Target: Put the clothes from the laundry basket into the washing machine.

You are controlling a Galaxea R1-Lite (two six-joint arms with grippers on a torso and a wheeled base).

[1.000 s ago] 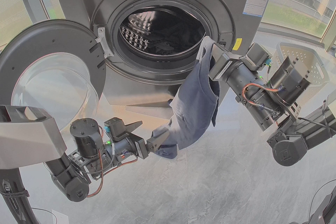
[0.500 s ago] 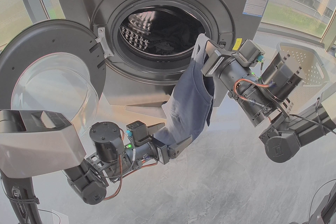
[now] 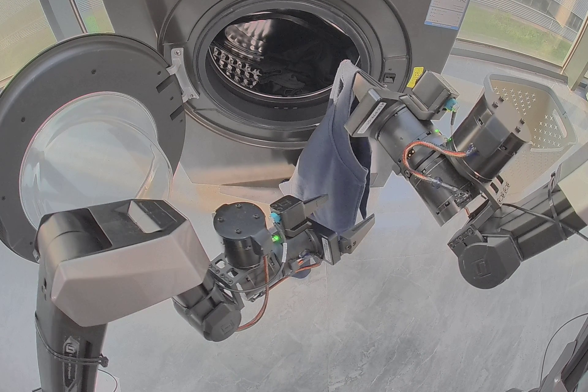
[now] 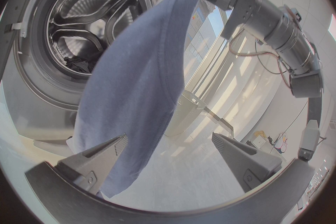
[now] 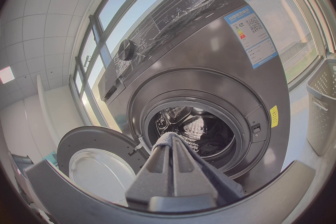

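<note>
Since the left jaws are still open as they move in on its lower part, the blue garment [image 3: 327, 166] hangs solely from the clamped right jaws, edging nearer the drum [image 3: 282, 53] for loading.

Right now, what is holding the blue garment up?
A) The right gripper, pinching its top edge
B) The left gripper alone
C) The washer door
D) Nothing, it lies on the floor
A: the right gripper is shut on the top edge of the blue garment, which hangs in front of the washing machine, while the left gripper sits open at its lower end.
</note>
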